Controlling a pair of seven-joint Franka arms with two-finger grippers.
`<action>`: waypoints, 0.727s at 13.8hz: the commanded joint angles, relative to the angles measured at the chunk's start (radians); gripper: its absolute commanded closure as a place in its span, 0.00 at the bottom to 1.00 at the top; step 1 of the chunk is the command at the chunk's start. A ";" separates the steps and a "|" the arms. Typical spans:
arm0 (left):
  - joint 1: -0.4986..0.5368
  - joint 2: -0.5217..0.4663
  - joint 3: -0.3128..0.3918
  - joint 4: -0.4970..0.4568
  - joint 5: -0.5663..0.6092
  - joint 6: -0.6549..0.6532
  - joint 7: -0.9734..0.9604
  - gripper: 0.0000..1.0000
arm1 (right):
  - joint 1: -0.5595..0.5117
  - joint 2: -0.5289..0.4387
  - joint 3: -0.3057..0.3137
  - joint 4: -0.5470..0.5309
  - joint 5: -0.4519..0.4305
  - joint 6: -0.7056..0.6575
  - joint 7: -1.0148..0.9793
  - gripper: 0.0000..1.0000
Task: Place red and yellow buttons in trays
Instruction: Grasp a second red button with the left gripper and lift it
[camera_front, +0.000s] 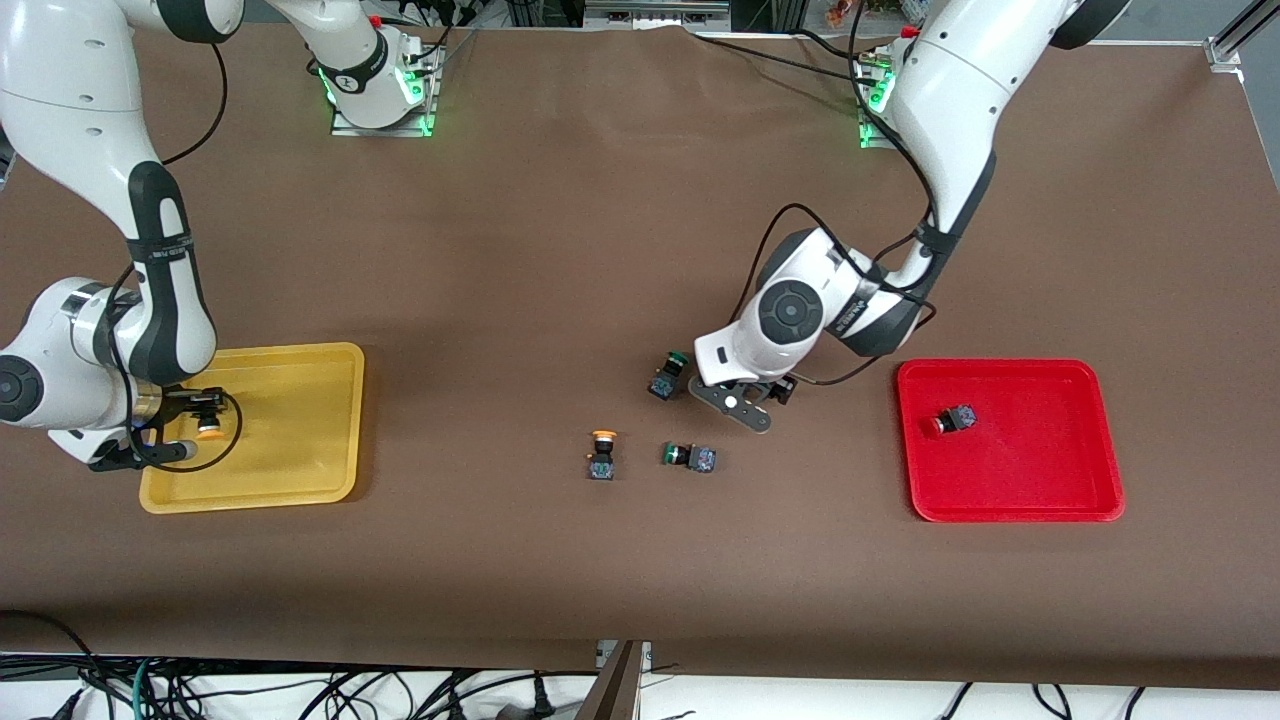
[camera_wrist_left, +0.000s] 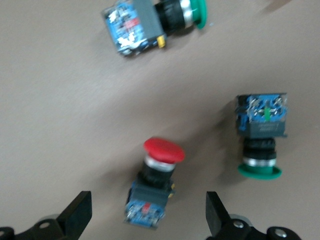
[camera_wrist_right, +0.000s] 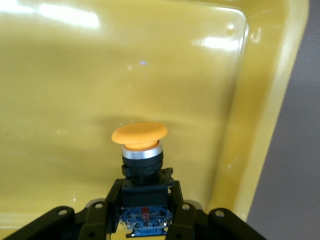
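Observation:
My right gripper (camera_front: 205, 425) is over the yellow tray (camera_front: 300, 370) and is shut on a yellow-capped button (camera_wrist_right: 142, 160). In the right wrist view my right gripper (camera_wrist_right: 145, 205) clamps the button's dark body, cap pointing away, just above the yellow tray's floor (camera_wrist_right: 75, 75). My left gripper (camera_wrist_left: 147, 217) is open, low over a red-capped button (camera_wrist_left: 155, 182) that lies on the table between its fingers (camera_wrist_left: 75, 215). In the front view my left gripper (camera_front: 745, 402) hides that button. Another red button (camera_front: 955, 420) lies in the red tray (camera_front: 1010, 500). A second yellow button (camera_front: 602, 455) lies mid-table.
Two green-capped buttons lie close to my left gripper: one (camera_front: 668, 375) beside it toward the right arm's end, one (camera_front: 690, 457) nearer the front camera. Both show in the left wrist view, one (camera_wrist_left: 150, 20) and the other (camera_wrist_left: 262, 135). The table is covered in brown cloth.

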 joint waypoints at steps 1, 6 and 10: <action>-0.003 0.021 0.014 -0.008 0.030 0.047 -0.011 0.00 | -0.023 0.000 0.033 -0.014 0.009 0.037 -0.022 1.00; -0.016 0.053 0.011 -0.005 0.161 0.058 -0.012 0.52 | -0.016 -0.006 0.055 0.010 0.017 0.031 -0.023 0.00; 0.009 0.019 0.008 -0.005 0.159 0.002 -0.012 1.00 | 0.036 -0.040 0.099 0.121 0.014 -0.115 -0.016 0.00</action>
